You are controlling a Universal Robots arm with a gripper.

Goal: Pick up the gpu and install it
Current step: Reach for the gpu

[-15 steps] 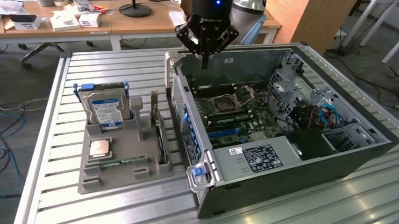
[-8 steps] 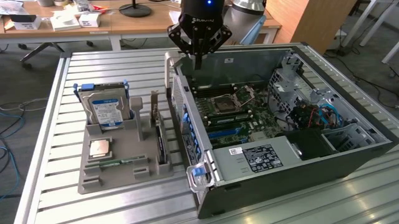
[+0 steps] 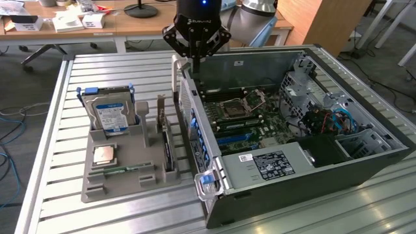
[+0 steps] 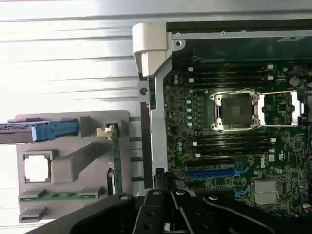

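The gpu (image 3: 166, 148) stands on its long edge in a slot of the grey holder (image 3: 123, 187), a thin dark card with a brownish bracket end toward the back. In the wrist view the gpu (image 4: 116, 163) shows edge-on in the grey holder (image 4: 68, 168), next to the case wall. My gripper (image 3: 193, 64) hangs above the near rear corner of the open computer case (image 3: 312, 165), well behind the gpu and apart from it. Its fingers are shut with nothing between them. In the wrist view the gripper (image 4: 168, 220) appears as black linkages over the motherboard edge.
A silver hard drive with a blue label (image 3: 110, 113) stands in the holder, with a CPU (image 3: 104, 155) lying flat and a green RAM stick (image 3: 120, 170) standing on its long edge. The motherboard (image 3: 244, 119) shows blue slots (image 4: 214, 173) and a CPU socket (image 4: 235, 109). A white latch (image 4: 151, 46) juts from the case corner.
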